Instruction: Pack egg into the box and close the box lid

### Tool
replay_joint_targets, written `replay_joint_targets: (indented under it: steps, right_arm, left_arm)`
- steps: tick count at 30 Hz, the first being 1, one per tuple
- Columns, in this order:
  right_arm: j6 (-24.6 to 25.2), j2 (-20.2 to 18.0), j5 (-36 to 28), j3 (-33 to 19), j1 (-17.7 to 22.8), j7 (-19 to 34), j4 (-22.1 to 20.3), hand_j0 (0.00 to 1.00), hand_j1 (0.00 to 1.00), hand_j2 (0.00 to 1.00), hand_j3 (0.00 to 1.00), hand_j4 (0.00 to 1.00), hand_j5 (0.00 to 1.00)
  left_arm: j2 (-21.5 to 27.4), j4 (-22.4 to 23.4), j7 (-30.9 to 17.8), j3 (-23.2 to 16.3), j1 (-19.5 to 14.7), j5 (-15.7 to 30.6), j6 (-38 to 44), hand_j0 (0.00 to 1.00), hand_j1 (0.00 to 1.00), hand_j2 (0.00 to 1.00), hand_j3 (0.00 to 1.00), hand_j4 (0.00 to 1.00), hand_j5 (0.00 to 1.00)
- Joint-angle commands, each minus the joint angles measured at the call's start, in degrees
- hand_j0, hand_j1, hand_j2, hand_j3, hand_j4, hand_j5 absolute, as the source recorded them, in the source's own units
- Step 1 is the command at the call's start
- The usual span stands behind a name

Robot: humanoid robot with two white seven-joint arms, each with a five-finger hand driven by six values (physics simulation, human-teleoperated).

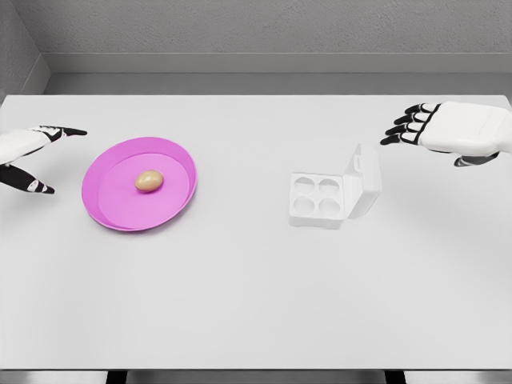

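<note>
Egg [149,181] on pink plate [104,212], long axis roughly left-right, just right of left hand [32,156], fingers spread, empty. Right hand [448,132] open, empty, nearer open box [328,196]; empty cups, probably.

A white table in a plain grey room

We see a broad white table [256,304] filling nearly the whole head view, its top smooth, matte and evenly lit, with only faint soft shadows on it. Beyond its far edge we find a strip of grey floor [272,83], and above that a grey, slightly textured back wall [264,24]. At the upper left a side wall [18,48] of the same grey meets the back wall in a corner. Below the table's near edge we make out dark gaps.
</note>
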Motion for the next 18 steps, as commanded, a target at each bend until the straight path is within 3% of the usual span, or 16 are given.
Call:
replay_joint_targets:
  steps: [1, 6, 8, 11, 14, 16, 18]
  right_arm:
    - [0.1, -0.2, -0.1, 0.0, 0.0, 0.0, 0.2, 1.00, 1.00, 1.00, 1.00, 1.00, 1.00]
    - [0.1, -1.6, -0.8, -2.0, 0.6, 0.0, 0.3, 1.00, 1.00, 1.00, 1.00, 1.00, 1.00]
    - [0.1, -2.4, -0.8, -3.1, 1.1, 0.0, 2.8, 1.00, 1.00, 1.00, 1.00, 1.00, 1.00]
    - [0.1, -3.2, -0.8, -5.0, 3.3, 0.0, 6.8, 1.00, 1.00, 1.00, 1.00, 1.00, 1.00]
    - [0.1, -2.7, -0.1, -4.2, 3.3, 0.0, 6.8, 1.00, 1.00, 1.00, 1.00, 1.00, 1.00]
    - [0.1, -2.6, -0.2, -3.5, 6.1, 0.0, 6.7, 1.00, 1.00, 1.00, 1.00, 1.00, 1.00]
    - [0.1, -2.5, -0.1, -0.7, 6.2, 0.0, 6.2, 1.00, 1.00, 1.00, 1.00, 1.00, 1.00]
  left_arm:
    - [0.1, 0.0, -0.1, 0.0, 0.0, 0.4, 0.1, 1.00, 1.00, 1.00, 1.00, 1.00, 1.00]
    - [-2.6, -1.0, -1.4, -1.6, -1.4, 0.6, 0.1, 1.00, 1.00, 1.00, 1.00, 1.00, 1.00]
    - [-6.4, -0.8, -1.6, -3.8, -3.3, 0.4, 0.1, 1.00, 1.00, 1.00, 1.00, 1.00, 1.00]
    - [-8.4, -0.8, -1.7, -5.0, -4.6, 0.3, 0.1, 1.00, 1.00, 1.00, 1.00, 1.00, 1.00]
    - [-11.6, -0.7, -1.7, -5.4, -4.9, 0.3, 0.1, 1.00, 1.00, 1.00, 1.00, 1.00, 1.00]
    - [-13.2, -0.3, -1.6, -7.1, -4.9, 0.2, 0.1, 1.00, 1.00, 1.00, 1.00, 1.00, 1.00]
    - [-13.5, -0.1, -1.6, -8.5, -4.7, -0.7, 0.1, 1.00, 1.00, 1.00, 1.00, 1.00, 1.00]
